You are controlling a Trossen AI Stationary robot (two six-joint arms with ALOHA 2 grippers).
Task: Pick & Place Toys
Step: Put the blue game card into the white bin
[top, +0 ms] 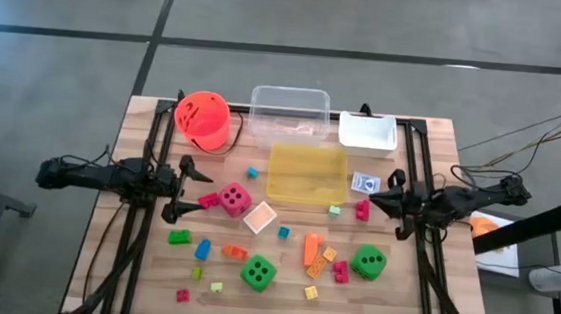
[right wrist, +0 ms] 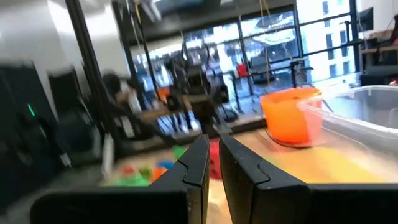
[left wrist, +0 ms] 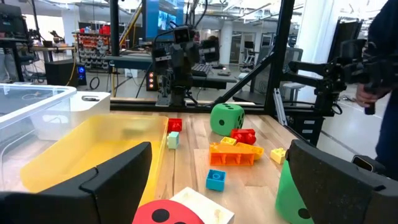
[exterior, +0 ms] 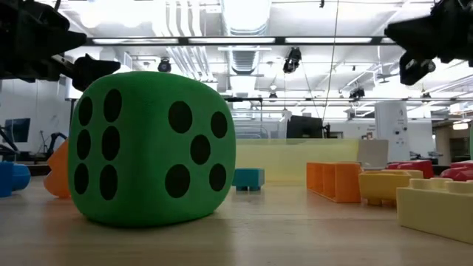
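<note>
My left gripper (top: 190, 187) is open and empty, level above the table's left side, with the pink dotted die (top: 235, 199) just beyond its fingertips; the die's top shows in the left wrist view (left wrist: 166, 215). My right gripper (top: 373, 198) is shut and empty at the table's right side, near a red block (top: 362, 210); its fingers show close together in the right wrist view (right wrist: 214, 163). Two green dotted dice (top: 259, 272) (top: 369, 261) and many small coloured blocks (top: 315, 252) lie on the near half of the table. One green die stands large in the left half of the low view (exterior: 151, 148).
An orange bucket (top: 203, 119), a clear tray (top: 289, 111), a white tray (top: 368, 132) and a yellow tray (top: 307, 173) stand along the far half. A small blue card box (top: 365, 183) and a white square tile (top: 260, 217) lie near the middle.
</note>
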